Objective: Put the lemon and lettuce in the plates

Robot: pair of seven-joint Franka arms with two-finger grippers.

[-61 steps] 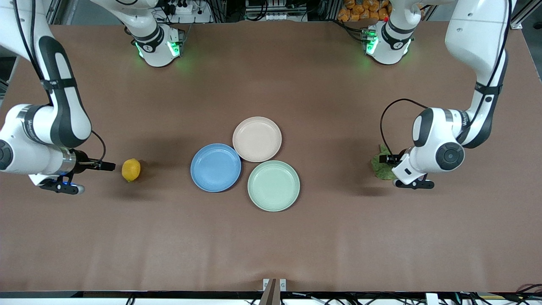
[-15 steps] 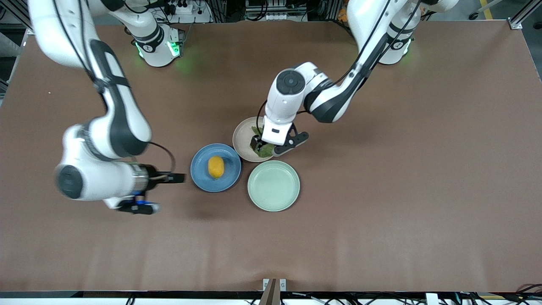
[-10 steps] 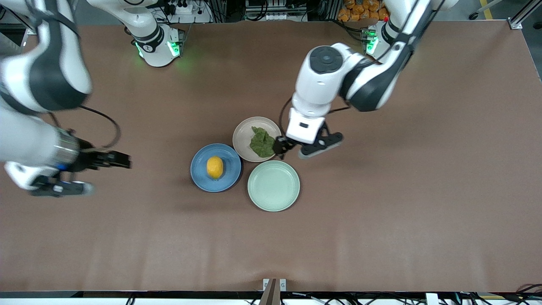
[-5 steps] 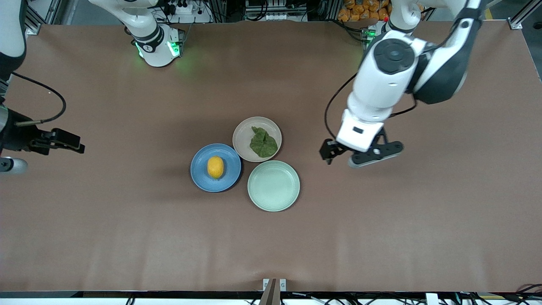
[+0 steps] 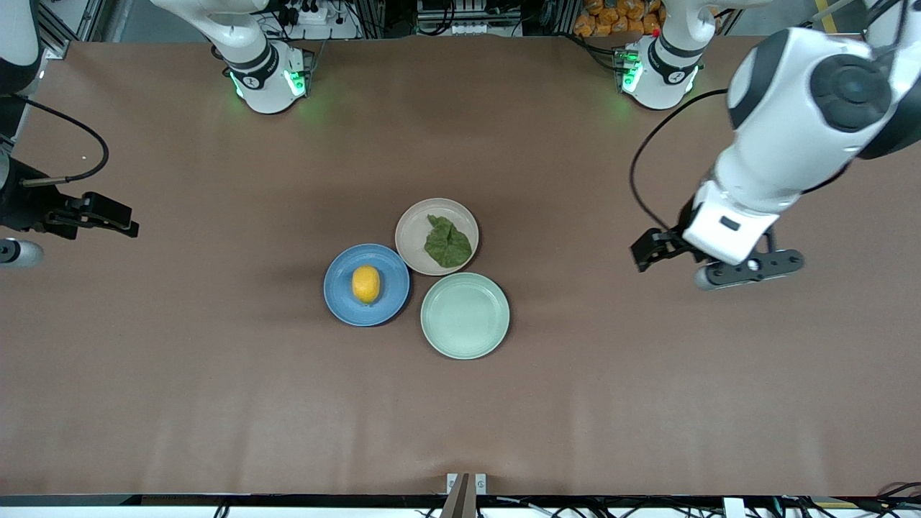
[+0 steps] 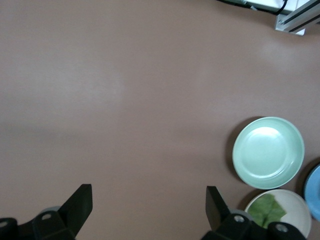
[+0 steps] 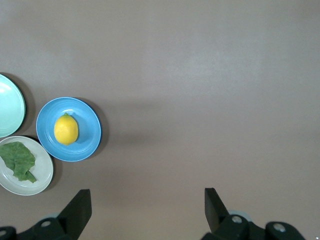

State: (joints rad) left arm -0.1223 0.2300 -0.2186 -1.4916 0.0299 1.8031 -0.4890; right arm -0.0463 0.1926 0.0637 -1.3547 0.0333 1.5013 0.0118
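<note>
Both arms have pulled back to their ends of the table, left gripper (image 5: 651,253) and right gripper (image 5: 119,219) spread empty, leaving the lettuce (image 5: 447,242) on the beige-pink plate (image 5: 411,229) and the lemon (image 5: 365,283) on the blue plate (image 5: 338,295), so the task looks complete.

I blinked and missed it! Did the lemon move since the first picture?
Yes. The lemon went from the bare table at the right arm's end onto the blue plate, beside the beige plate.
</note>
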